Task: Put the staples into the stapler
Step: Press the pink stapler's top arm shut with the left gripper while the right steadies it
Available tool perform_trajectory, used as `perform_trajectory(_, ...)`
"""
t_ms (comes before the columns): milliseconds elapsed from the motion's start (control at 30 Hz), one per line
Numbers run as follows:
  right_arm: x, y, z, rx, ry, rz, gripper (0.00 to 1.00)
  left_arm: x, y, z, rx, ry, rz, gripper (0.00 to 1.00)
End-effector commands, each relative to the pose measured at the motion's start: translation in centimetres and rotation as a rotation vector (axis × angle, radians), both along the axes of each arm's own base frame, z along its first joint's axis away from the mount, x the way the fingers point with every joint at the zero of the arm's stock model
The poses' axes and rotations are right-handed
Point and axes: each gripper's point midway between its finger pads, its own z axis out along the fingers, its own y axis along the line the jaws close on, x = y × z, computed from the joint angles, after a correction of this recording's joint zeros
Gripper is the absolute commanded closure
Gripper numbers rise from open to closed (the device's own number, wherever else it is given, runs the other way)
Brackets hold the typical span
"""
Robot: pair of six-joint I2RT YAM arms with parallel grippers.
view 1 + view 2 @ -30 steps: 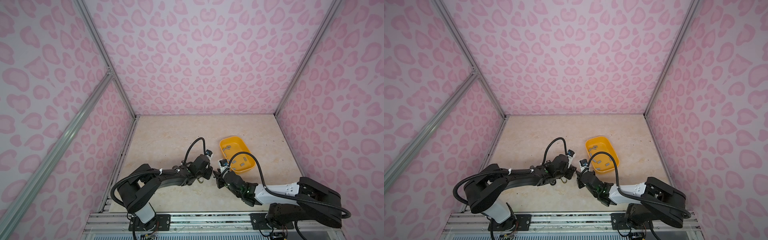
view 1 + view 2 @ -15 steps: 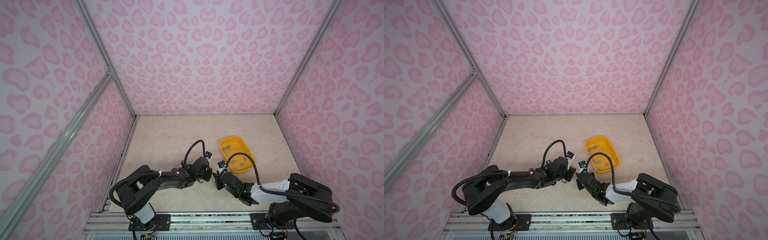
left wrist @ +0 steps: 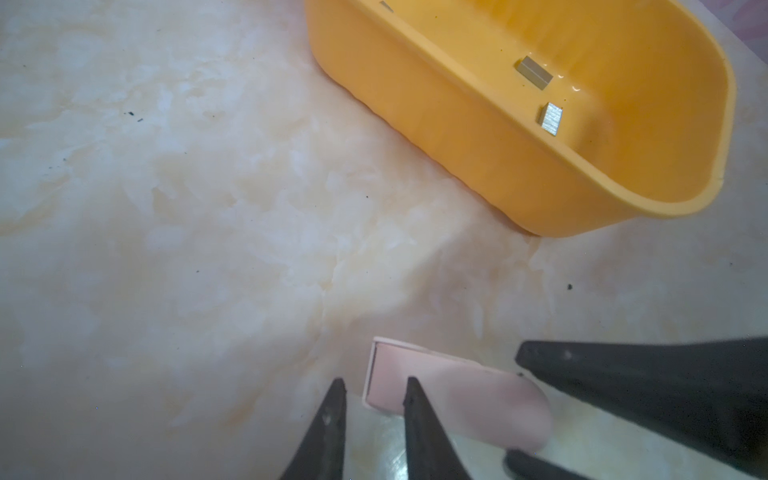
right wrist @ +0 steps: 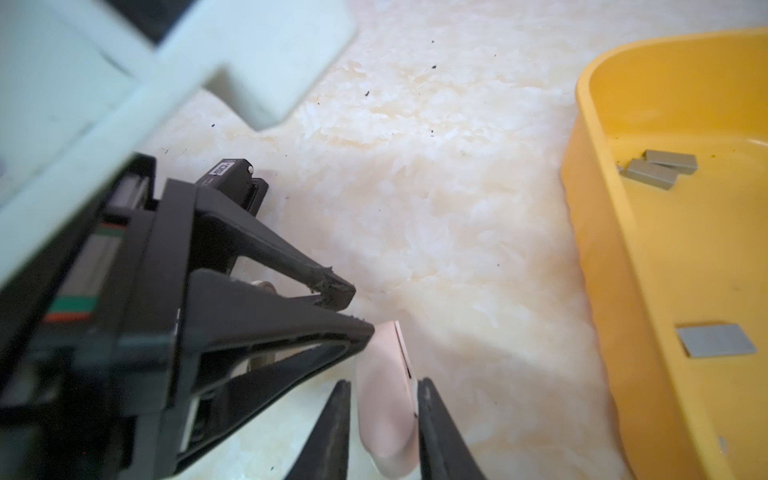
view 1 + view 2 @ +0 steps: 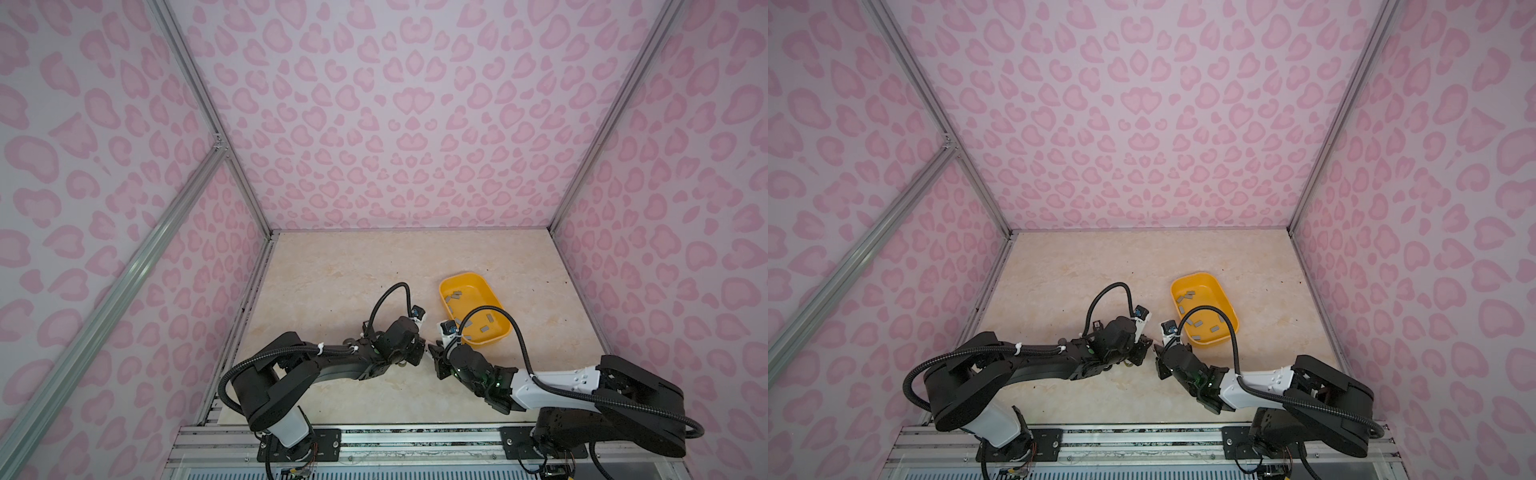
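On the marbled table (image 5: 332,270), beside a yellow tray (image 3: 457,124) of staples (image 4: 715,340), the right claw (image 4: 384,384) grips the pink stapler (image 4: 386,419); the left claw (image 3: 375,380) is partly open beside it.

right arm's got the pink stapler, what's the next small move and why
Probably work the partly open left gripper under the top of the stapler to open it. The right gripper clamps it, it looks closed, and the staples lie in the yellow tray.
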Motion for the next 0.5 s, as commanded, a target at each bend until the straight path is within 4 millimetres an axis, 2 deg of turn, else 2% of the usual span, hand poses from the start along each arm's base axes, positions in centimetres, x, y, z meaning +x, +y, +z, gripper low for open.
perform_trajectory(0,0.4,-0.5,0.0,-0.036,-0.01,-0.019,0.71,0.1,-0.3,0.2,-0.007,-0.018,-0.006,0.74)
perform_trajectory(200,0.8,-0.4,-1.2,-0.058,0.019,-0.037,0.75,0.1,-0.2,0.1,-0.002,-0.019,-0.004,0.74)
perform_trajectory(467,0.1,-1.1,-3.6,-0.059,0.065,-0.053,0.78,0.0,-0.5,0.2,-0.008,-0.018,-0.013,0.74)
